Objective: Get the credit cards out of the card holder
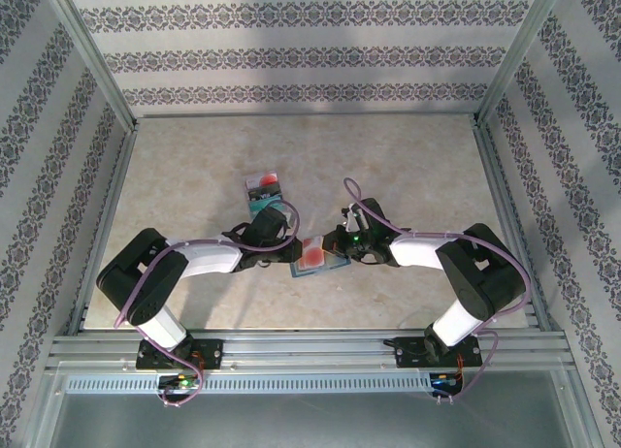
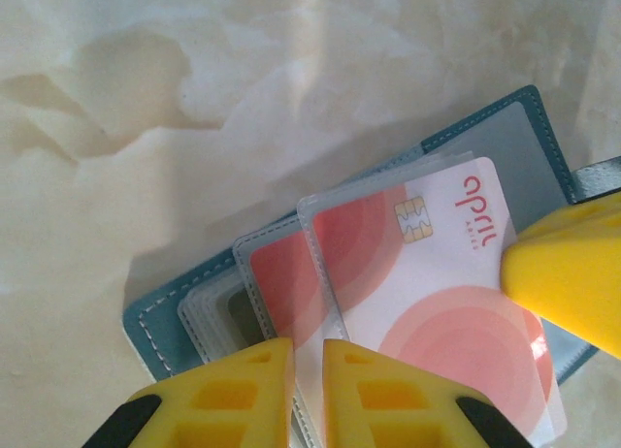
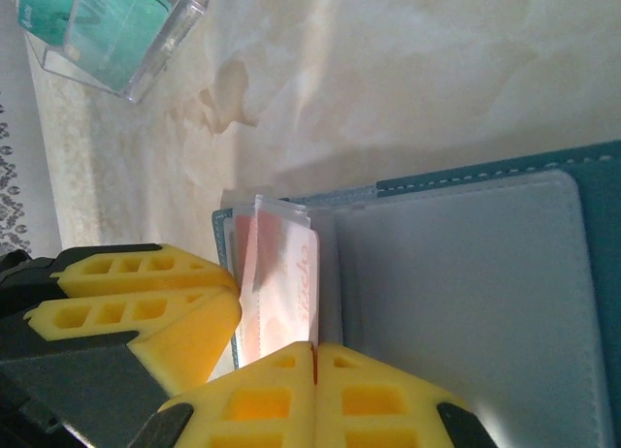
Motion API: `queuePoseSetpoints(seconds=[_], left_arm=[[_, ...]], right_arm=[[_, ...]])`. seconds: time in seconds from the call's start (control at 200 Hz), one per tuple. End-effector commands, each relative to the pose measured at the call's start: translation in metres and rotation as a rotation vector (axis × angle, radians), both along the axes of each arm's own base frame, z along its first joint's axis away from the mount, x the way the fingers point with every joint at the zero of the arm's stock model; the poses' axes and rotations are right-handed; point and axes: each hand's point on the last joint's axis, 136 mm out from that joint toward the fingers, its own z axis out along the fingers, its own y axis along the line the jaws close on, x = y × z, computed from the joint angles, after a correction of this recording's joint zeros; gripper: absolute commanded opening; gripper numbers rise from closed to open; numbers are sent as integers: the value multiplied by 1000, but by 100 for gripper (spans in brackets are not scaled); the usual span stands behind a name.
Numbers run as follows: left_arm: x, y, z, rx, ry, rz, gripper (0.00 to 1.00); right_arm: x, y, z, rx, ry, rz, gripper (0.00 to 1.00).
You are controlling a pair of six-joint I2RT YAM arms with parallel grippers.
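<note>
At mid-table, we see the left gripper (image 2: 308, 356) part open over the soft blue-grey bifold holder (image 2: 155, 322), the right gripper (image 3: 313, 356) clamping a white red-circled plastic card (image 2: 427, 264).

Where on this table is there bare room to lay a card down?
Bare: the far table up to the back wall, widest on the right. Crowded: the near middle, where the left fingers hover over the card holder, the right fingers pinch its card, and a clear box sits just behind.

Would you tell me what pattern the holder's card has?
The card in the card holder is white with large red circles; clearest in the left wrist view.
</note>
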Motion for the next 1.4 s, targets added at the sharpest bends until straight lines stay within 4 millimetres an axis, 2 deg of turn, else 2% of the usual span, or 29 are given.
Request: queuePoseSetpoints(seconds=[0.0,0.225,0.34,0.48,0.645,0.864,1.184,1.399], left_arm=[[2,8,-8,88,-7,-21,16],[12,10,6,118,-53,-37,19],[10,5,17,80,-58,-43,25],[2,-8,26,8,-48,-55,27],[-6,-23,13,-25,-3,-78,27],[-8,-26,-5,-18,39,-81,24],[-8,-26,-9,-19,48,-76,23],[-6,-26,-11,-13,50,-72,22]], right_arm=[[4,-3,-6,9,3,-40,5],[7,-3,-10,28,6,-68,5],[6,-3,-12,32,7,-69,5],[7,-4,-10,36,3,-72,5],[9,-5,-6,47,-5,-73,6],[9,-4,5,83,-32,-60,11],[6,8,21,167,-71,-8,19],[4,13,18,188,-62,8,19]])
